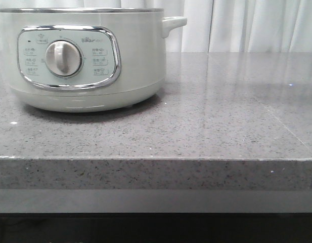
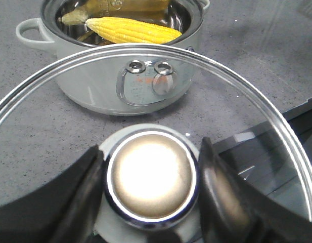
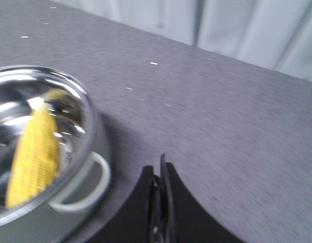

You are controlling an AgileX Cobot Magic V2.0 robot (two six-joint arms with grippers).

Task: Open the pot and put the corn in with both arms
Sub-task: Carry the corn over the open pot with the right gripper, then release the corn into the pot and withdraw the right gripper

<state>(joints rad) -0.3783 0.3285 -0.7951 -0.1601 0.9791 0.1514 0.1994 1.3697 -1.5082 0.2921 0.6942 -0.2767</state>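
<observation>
The pale grey-green pot (image 1: 85, 55) stands at the left of the counter, its dial (image 1: 63, 58) facing the front camera. In the left wrist view the pot (image 2: 95, 81) is open, and the yellow corn (image 2: 130, 30) lies inside it. My left gripper (image 2: 151, 185) is shut on the chrome knob (image 2: 151, 177) of the glass lid (image 2: 257, 106), held above the counter on the near side of the pot. In the right wrist view the corn (image 3: 34, 154) lies in the pot (image 3: 70, 167). My right gripper (image 3: 160, 174) is shut and empty, beside the pot's side handle (image 3: 90, 190). Neither gripper shows in the front view.
The grey speckled counter (image 1: 221, 111) runs to the right of the pot, with its front edge (image 1: 156, 161) close to the front camera. White curtains (image 1: 247, 25) hang behind the counter. A dark drop (image 2: 297, 147) lies beyond the counter's edge in the left wrist view.
</observation>
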